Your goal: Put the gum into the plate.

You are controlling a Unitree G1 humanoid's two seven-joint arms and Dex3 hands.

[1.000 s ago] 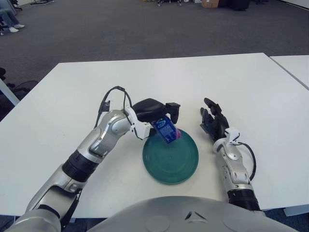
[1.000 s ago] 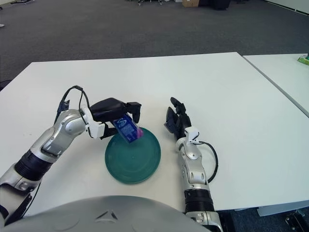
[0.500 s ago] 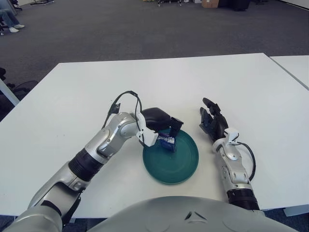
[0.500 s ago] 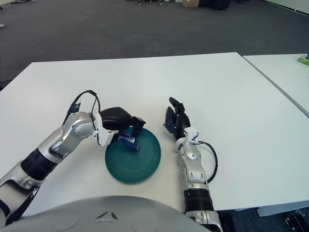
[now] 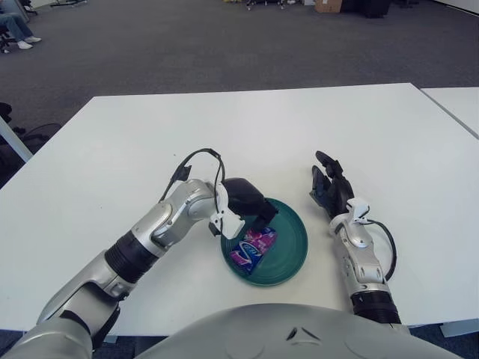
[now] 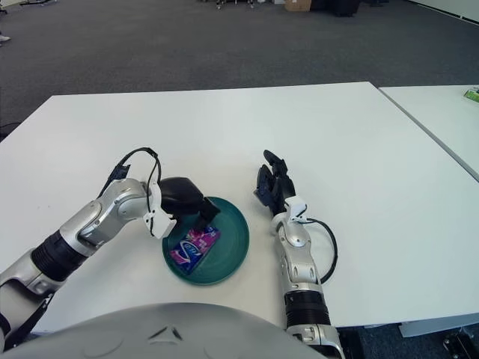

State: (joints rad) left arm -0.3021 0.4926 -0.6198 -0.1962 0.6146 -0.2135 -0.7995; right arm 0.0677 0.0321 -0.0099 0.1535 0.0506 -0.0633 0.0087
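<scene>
Left eye view
Gum: the gum pack (image 5: 254,247) (blue and pink wrapper) lies flat inside the plate, on its left half, toward the near rim.
Plate: the dark green plate (image 5: 292,250) sits on the white desk (image 5: 299,127), close to the near edge and about midway along it.
Left hand: the left hand (image 5: 247,203) hangs over the plate's far-left rim, fingers pointing down and let go of the pack; the fingertips show just above the pack's far end, and whether they touch it cannot be told.
Right hand: the right hand (image 5: 329,188) shows just right of the plate, fingers loosely extended toward the far edge, grasping nothing.

Right eye view
Gum: the pack lies tilted in the plate, one end toward the near-left rim, the other toward the centre.
Plate: its right half is bare green.
Left hand: its black fingers (image 6: 207,215) point down at the pack's far end.
Right hand: beside the plate's right rim, apart from it.
</scene>
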